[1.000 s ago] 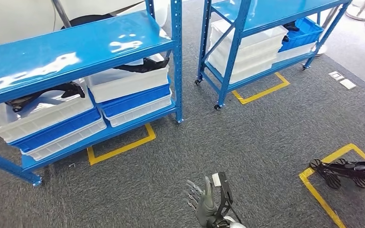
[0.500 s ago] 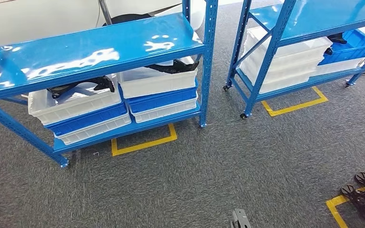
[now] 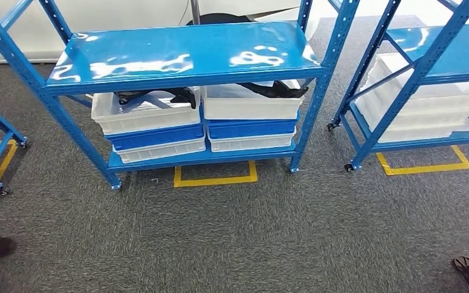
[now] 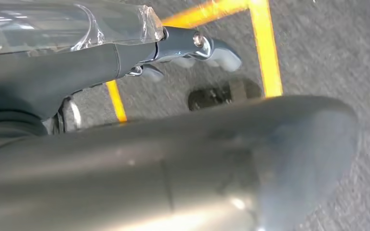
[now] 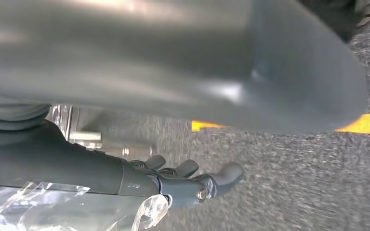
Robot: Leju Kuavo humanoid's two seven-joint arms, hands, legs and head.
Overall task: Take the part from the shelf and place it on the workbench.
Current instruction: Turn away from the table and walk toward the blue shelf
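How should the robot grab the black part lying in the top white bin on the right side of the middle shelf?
Probably by the end of the black part that sticks out over the rim of the white bin. It lies flat across the bin top, and the blue shelf board sits close above, so coming in low from the open front looks best. Its exact shape is hard to tell.

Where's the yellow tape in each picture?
Head view: yellow tape on the floor, under the front of the middle shelf.
Left wrist view: yellow tape on the floor past the left hand.
Right wrist view: a bit of yellow tape past the right hand.
Shared landmark: the grey carpet.
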